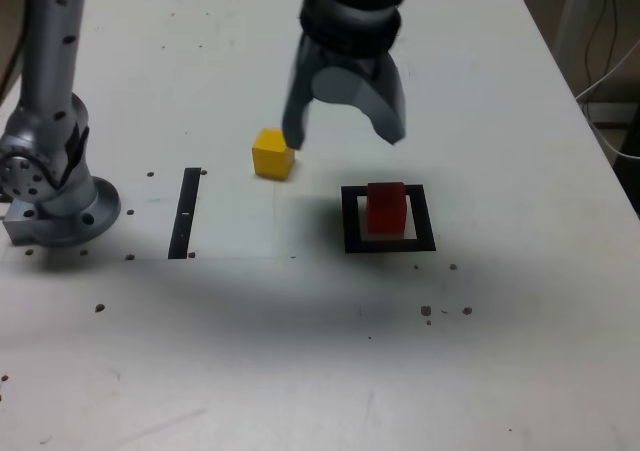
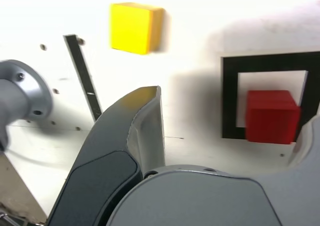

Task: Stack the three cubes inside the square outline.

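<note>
Red cube (image 1: 386, 208) inside black square outline (image 1: 350, 222)

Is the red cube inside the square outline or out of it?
Inside. The red cube sits on the pale centre of the outline, black border visible around it.

Yellow cube (image 1: 273, 155) (image 2: 135, 27), plain. Red cube (image 1: 386, 209) (image 2: 272, 117), plain. Thick black square outline (image 1: 389, 244) (image 2: 230, 95) around pale cream centre. Narrow black strip (image 1: 186, 212) (image 2: 84, 80). White table (image 1: 520, 351) speckled with small dark dots. Dark grey gripper (image 1: 345, 131).
</note>
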